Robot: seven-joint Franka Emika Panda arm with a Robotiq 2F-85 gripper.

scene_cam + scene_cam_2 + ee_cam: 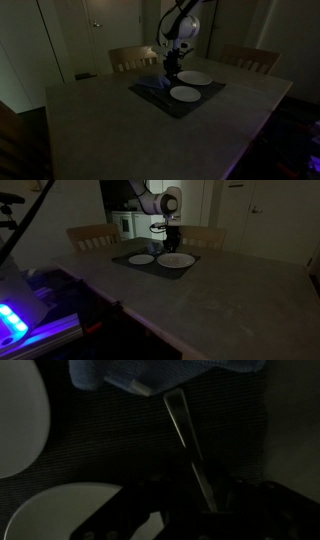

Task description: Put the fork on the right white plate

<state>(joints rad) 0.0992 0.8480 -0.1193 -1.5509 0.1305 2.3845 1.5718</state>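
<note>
The scene is very dark. A metal fork (185, 435) lies on the dark placemat (100, 450), its far end just short of a blue cloth (150, 372). In the wrist view my gripper (200, 500) has a finger on each side of the fork's near end and looks open, with gaps on both sides. In both exterior views the gripper (172, 72) (167, 245) is low over the back of the mat. Two white plates (195, 77) (186, 94) sit on the mat; they also show in an exterior view (141, 259) (176, 260) and in the wrist view (15, 420) (60, 510).
The mat lies at the far side of a large grey table (120, 125). Two wooden chairs (132, 58) (250, 58) stand behind it. A device with blue lights (20, 315) sits near the table's front corner.
</note>
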